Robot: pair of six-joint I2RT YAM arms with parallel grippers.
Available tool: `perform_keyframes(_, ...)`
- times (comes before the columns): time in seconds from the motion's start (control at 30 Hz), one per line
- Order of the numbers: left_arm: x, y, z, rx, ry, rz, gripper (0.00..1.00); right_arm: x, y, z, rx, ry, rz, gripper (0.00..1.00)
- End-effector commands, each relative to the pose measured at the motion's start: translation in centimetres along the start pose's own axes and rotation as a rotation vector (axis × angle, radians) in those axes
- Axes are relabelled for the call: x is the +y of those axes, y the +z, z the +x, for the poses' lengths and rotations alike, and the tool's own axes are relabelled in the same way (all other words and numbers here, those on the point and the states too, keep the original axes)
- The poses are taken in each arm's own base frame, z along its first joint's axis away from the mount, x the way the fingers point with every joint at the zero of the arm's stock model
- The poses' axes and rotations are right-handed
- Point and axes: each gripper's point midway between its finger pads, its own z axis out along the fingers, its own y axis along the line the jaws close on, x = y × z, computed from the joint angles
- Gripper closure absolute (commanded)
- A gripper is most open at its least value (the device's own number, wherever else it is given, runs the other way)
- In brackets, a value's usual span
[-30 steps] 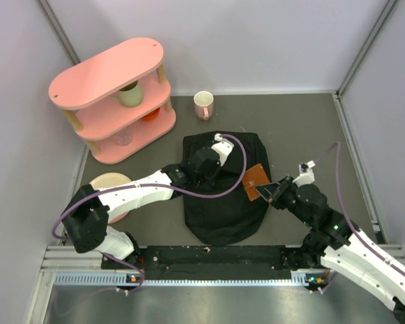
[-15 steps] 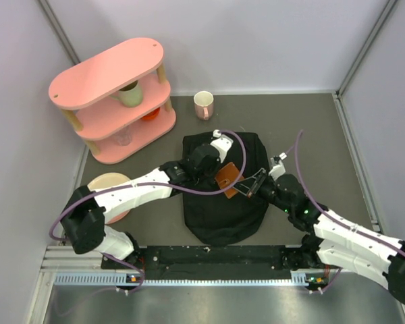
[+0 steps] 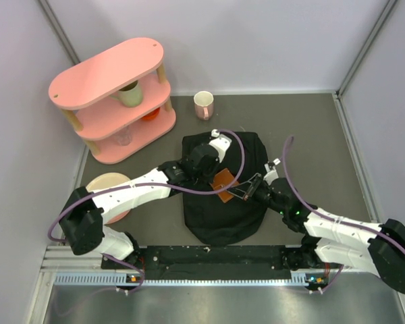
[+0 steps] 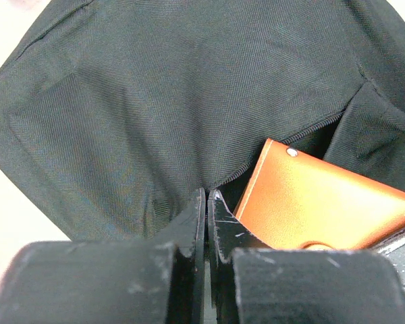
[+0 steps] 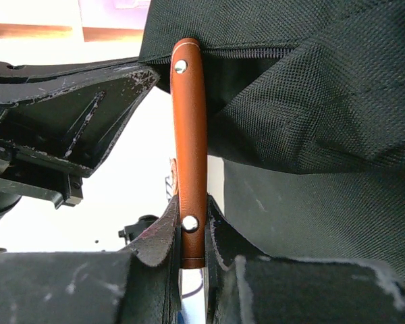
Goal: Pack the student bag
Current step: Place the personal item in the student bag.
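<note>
Right claw, pinching the orange leather case, has brought it just beside left claw, which pinches the student bag mouth open; insertion looks ready.

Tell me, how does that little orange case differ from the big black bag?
The orange case is small, smooth and flat, with metal studs; the student bag is far larger, black, woven and floppy. The case is held by the right gripper at the bag's opening; the bag lies on the table, its opening edge pinched by the left gripper. Each is gripped by one arm.
</note>
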Motion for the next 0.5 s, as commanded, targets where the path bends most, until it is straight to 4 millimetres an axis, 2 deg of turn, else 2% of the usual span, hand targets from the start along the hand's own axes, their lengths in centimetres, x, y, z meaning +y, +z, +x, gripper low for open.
perform_keyframes(0.0, 0.2, -1.4, -4.5, -0.125, -0.059, 0.002, 1.0, 1.1, 0.2, 1.2, 0.047, 0.021, -0.031, 1.0)
perform_keyframes(0.27, 0.2, -1.2, -4.4, -0.118, -0.061, -0.005, 1.0, 0.1, -0.1, 2.0, 0.076, 0.056, -0.012, 1.0)
perform_keyframes(0.33, 0.1, -1.2, -4.3, -0.116, -0.06, -0.001, 1.0, -0.6, -0.1, 1.8, 0.062, 0.073, 0.01, 1.0)
perform_keyframes(0.47, 0.0, -1.5, -4.4, -0.123, -0.059, 0.011, 1.0, -0.2, 0.4, 1.0, 0.026, 0.073, -0.002, 1.0)
